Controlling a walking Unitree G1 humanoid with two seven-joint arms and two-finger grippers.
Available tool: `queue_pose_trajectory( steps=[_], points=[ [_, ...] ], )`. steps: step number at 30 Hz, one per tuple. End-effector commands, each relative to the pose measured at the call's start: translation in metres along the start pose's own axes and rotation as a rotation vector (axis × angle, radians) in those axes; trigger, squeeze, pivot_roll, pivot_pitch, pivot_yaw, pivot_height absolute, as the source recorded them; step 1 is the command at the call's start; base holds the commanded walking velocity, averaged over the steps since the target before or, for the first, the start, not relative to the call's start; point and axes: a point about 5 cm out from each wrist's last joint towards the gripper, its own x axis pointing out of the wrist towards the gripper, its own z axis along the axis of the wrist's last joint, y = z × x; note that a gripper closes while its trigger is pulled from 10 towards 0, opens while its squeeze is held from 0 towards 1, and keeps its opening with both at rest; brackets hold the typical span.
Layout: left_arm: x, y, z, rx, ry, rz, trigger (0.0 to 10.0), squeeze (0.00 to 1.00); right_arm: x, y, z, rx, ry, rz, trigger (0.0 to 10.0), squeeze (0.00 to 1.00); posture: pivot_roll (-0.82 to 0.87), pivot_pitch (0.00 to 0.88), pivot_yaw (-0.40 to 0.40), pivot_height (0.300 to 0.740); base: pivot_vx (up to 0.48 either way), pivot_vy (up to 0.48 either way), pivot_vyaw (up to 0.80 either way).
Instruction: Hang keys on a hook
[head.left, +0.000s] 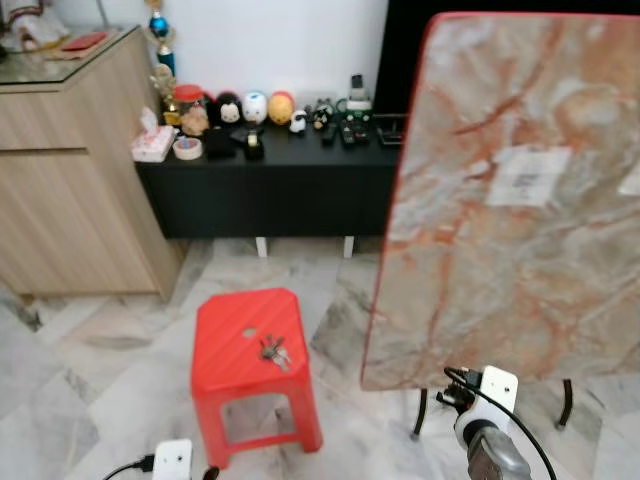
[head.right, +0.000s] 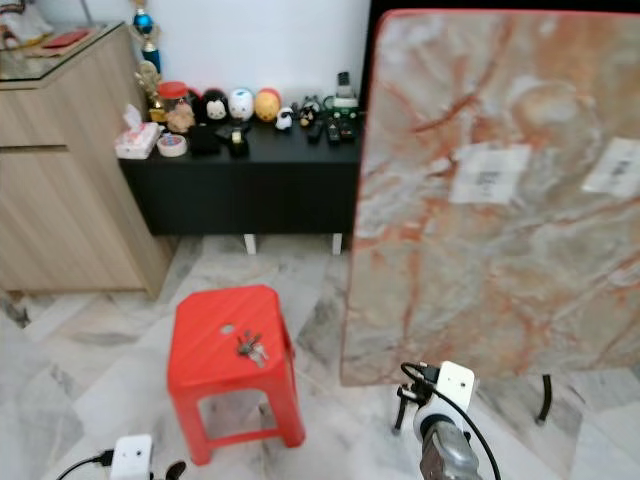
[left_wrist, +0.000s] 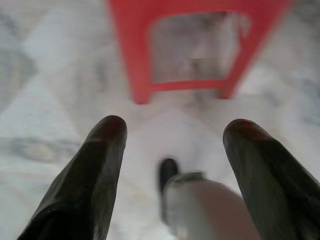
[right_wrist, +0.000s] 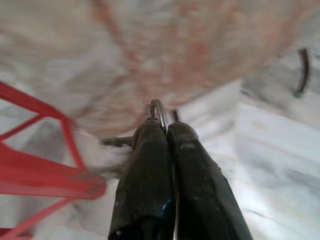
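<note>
stool: glossy red plastic | floor: polished marble | cabinet: matt wood | keys: metal

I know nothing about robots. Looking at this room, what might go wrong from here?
1. The right end effector pinches a small metal ring only at its fingertips; that thin hold may slip.
2. The big upright marble-patterned tabletop stands close to the right arm; a swing might knock it.
3. A bunch of silver keys lies loose on the red plastic stool, with the open left end effector low beside it; a bump could scatter them.
</note>
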Motion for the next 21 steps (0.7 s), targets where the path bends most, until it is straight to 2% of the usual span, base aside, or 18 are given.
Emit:
queue_pose_trajectory(
  steps=[1,6,12,14,15,16,18,19,21],
  points=[
    [-0.001,0.003,-0.002,0.007,0.006,0.007,10.0,0.00,0.003,0.006,0.012,0.002,-0.049,0.014,10.0,0.00,0.03,0.000,-0.040,0.740,0.000,0.000,0.00],
    [-0.001,0.004,-0.002,0.006,0.006,0.010,10.0,0.00,0.007,0.017,0.027,-0.001,-0.102,0.047,10.0,0.00,0.03,0.000,-0.044,0.740,0.000,0.000,0.00],
    [-0.001,0.004,-0.002,-0.005,0.000,0.013,10.0,0.00,0.007,0.032,0.046,-0.132,-0.236,0.087,10.0,0.00,0.03,0.000,-0.048,0.740,0.000,0.000,0.00],
    [-0.002,0.003,-0.003,-0.005,0.000,0.012,10.0,0.00,0.007,0.033,0.048,-0.152,-0.254,0.084,10.0,0.00,0.03,0.000,-0.048,0.740,0.000,0.000,0.00],
    [-0.002,0.003,-0.003,-0.004,0.000,0.011,10.0,0.00,0.006,0.033,0.054,-0.178,-0.306,0.075,10.0,0.00,0.03,0.000,-0.050,0.740,0.000,0.000,0.00],
    [-0.002,0.003,-0.003,-0.003,-0.001,0.010,10.0,0.00,0.004,0.030,0.063,-0.166,-0.369,0.045,10.0,0.00,0.03,0.000,-0.050,0.740,0.000,0.000,0.00],
    [-0.002,0.002,-0.003,-0.004,-0.001,0.010,10.0,0.00,0.003,0.028,0.068,-0.162,-0.407,0.024,10.0,0.00,0.03,0.000,-0.051,0.740,0.000,0.000,0.00],
    [-0.002,0.003,-0.003,-0.004,-0.002,0.010,10.0,0.00,0.000,0.025,0.078,-0.178,-0.478,-0.015,10.0,0.00,0.03,0.000,-0.051,0.740,0.000,0.000,0.00],
    [-0.002,0.003,-0.003,-0.003,-0.002,0.010,10.0,0.00,-0.002,0.024,0.083,-0.184,-0.510,-0.033,10.0,0.00,0.03,0.000,-0.051,0.740,0.000,0.000,0.00]
  ],
)
